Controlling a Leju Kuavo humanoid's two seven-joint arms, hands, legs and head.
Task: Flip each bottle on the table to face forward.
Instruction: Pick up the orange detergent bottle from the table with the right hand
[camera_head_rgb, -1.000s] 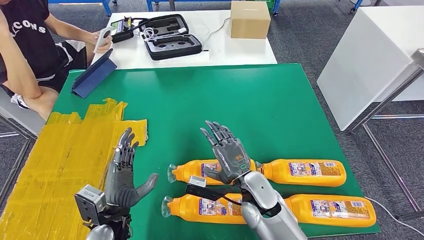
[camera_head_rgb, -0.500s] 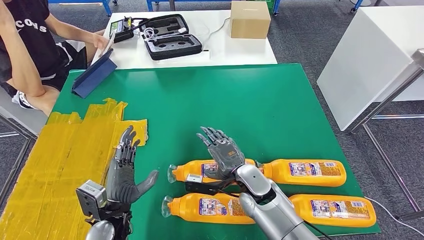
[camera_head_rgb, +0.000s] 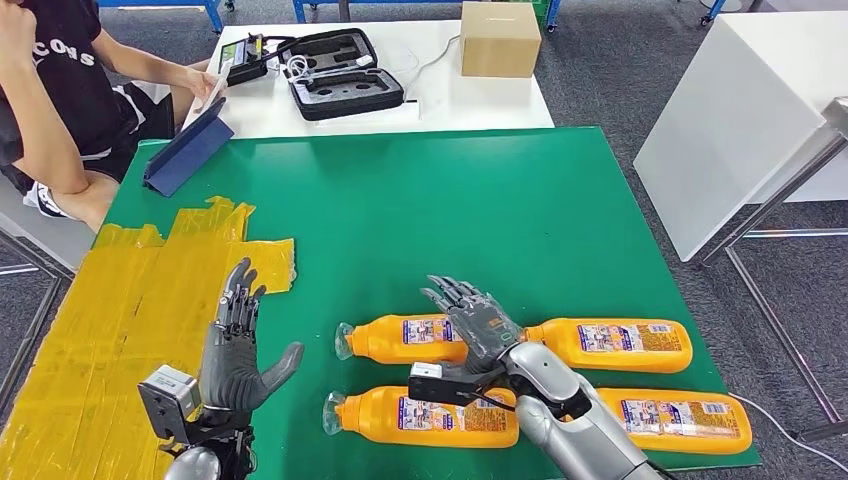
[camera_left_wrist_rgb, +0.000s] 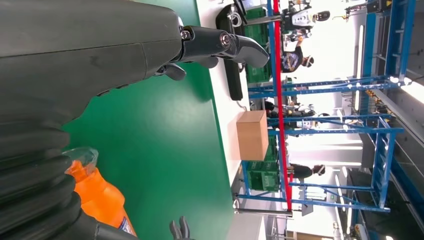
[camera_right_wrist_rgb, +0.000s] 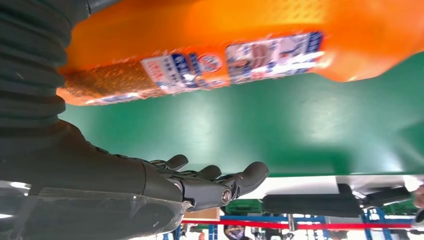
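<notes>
Head view: four orange bottles (camera_head_rgb: 420, 339) lie flat at the green bench's (camera_head_rgb: 500, 200) 5 o'clock, right hand (camera_head_rgb: 478, 322) released above them, left hand (camera_head_rgb: 238, 345) released at 7 o'clock; right wrist view resolves one label (camera_right_wrist_rgb: 230, 62).

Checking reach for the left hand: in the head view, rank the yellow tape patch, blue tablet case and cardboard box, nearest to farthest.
1. Yellow tape patch: on the green mat's left part, directly beneath the left hand.
2. Blue tablet case: at the mat's far left corner, well ahead of the hand.
3. Brown cardboard box: on the white table beyond the mat, far and to the right.
</notes>
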